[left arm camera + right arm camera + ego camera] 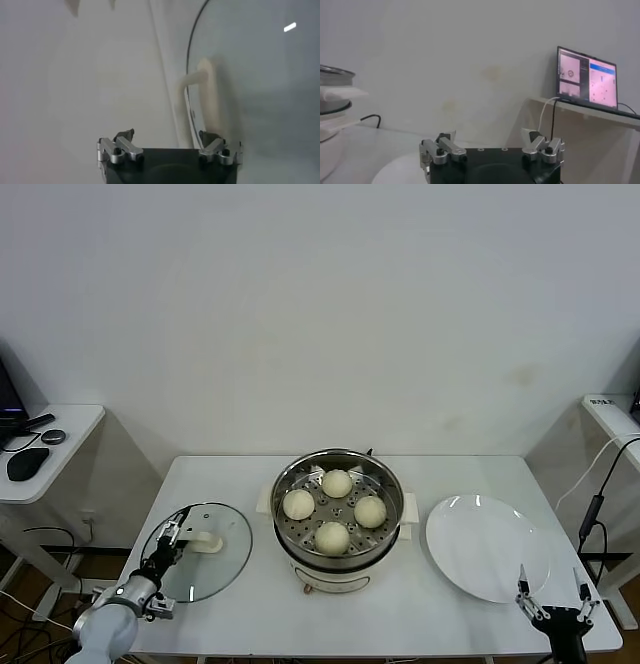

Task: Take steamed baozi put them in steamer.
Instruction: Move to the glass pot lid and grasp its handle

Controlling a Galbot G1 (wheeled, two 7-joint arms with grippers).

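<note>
All four steamed baozi [334, 508] sit inside the steamer [338, 520] mid-table, seen only from the head. The left tool [170, 550], released, straddles the lid [200, 550] handle [205, 102], which its wrist view shows close up. The right tool [552, 602] hangs released by the plate [487, 546]; its wrist view shows a laptop [587, 79]

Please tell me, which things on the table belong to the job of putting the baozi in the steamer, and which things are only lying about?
Belong to the job:
- four steamed baozi, all already inside the steamer
- steamer
- left gripper, at the glass lid's handle
- right gripper, open at the table's near right edge
- glass lid, lying flat left of the steamer

Only lying about:
- white plate, bare
</note>
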